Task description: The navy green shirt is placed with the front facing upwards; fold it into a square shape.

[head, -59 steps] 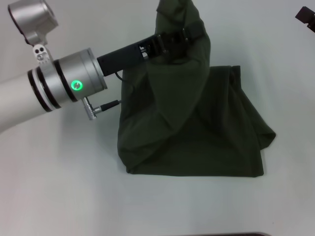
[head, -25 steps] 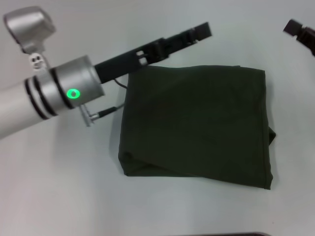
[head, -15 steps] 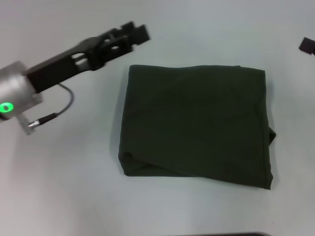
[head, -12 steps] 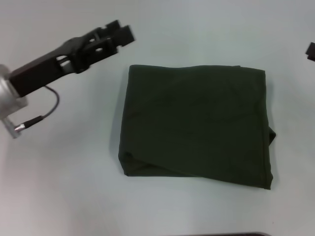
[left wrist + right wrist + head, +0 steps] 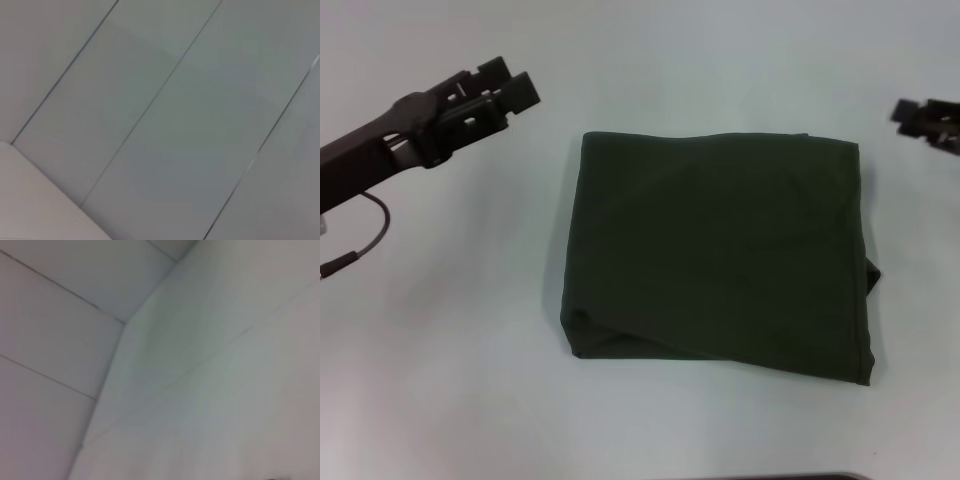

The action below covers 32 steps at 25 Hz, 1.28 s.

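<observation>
Head view: navy green shirt (image 5: 720,260) lies folded on table (image 5: 450,380).

Your right wrist view gives you only pale, flat surfaces. A large light panel (image 5: 210,380) fills most of the picture, washed in a faint greenish-white tone, with one or two thin, faint lines running slantwise across it. Beside it you see a greyer surface (image 5: 45,340) crossed by a few thin dark seams (image 5: 60,287) that run roughly parallel to each other. The two surfaces meet along a soft angled edge (image 5: 117,355) that bends once near the middle of the frame. You cannot tell what these surfaces are. At one edge a tiny dark sliver (image 5: 277,478) shows, too small to identify.
</observation>
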Motion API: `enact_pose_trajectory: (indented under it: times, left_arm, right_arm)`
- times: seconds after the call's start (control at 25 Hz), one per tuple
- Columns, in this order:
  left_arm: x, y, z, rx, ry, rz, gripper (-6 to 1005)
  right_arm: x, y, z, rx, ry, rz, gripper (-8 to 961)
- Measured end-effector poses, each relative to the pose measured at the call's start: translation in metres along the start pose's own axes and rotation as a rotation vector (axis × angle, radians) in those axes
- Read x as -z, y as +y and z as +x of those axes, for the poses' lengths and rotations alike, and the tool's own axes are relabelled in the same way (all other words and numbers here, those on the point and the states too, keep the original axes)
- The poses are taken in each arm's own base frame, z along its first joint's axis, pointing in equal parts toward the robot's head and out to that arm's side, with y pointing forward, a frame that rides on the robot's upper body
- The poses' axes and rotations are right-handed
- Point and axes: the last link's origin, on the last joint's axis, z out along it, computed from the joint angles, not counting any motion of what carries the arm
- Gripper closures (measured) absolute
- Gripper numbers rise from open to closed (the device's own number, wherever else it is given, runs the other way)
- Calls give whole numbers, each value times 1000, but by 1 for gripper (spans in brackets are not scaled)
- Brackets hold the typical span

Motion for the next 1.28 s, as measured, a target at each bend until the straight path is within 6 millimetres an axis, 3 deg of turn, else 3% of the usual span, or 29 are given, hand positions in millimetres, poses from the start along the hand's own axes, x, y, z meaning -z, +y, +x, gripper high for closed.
enact_pose_trajectory:
  times: [0.24, 0.56, 0.88, 1.28]
  left_arm:
    - [3, -2, 0, -1, 5, 17, 79]
    - [1, -2, 0, -2, 5, 15, 78]
    - [-2, -3, -2, 2, 4, 16, 78]
    - [-5, -1, -4, 11, 9, 10, 78]
  right_arm:
    - [-28, -1, 7, 23, 62, 62, 572]
    - [-44, 3, 15, 41, 91, 67, 574]
    - [-30, -2, 21, 52, 82, 56, 572]
    - [-16, 12, 25, 96, 120, -66, 574]
